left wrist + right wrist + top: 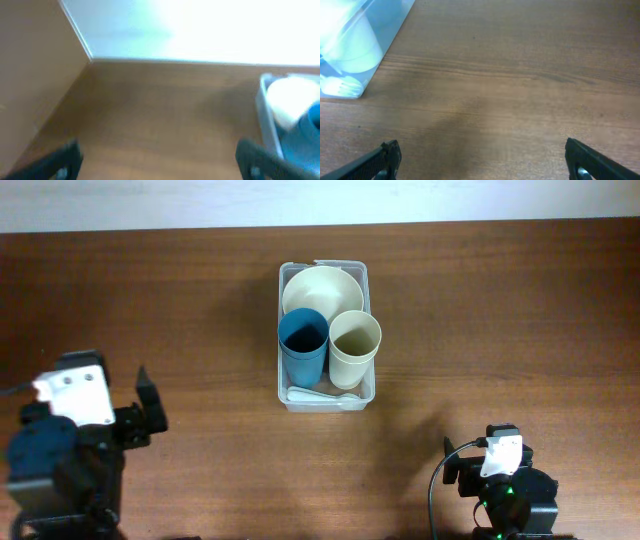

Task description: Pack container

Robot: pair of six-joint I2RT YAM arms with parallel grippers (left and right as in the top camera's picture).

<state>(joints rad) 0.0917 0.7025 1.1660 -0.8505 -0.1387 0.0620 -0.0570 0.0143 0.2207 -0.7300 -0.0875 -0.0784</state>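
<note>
Left gripper (160,167) spread wide and empty, high over the table (500,310) at the near-left corner, fingers aimed at the far edge; right gripper (485,160) likewise spread and empty at the near-right, well apart from the container (281,310). Container sits mid-table toward the far edge; inside: one cream bowl (322,290), one blue cup (303,340) and one cream cup (354,340) upright side by side, one white utensil (320,393) at the near end.

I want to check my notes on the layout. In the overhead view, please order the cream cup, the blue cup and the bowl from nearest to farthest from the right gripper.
From the right gripper:
1. Cream cup, on the right side of the tub.
2. Blue cup, on the left side.
3. Bowl, at the far end.
</note>
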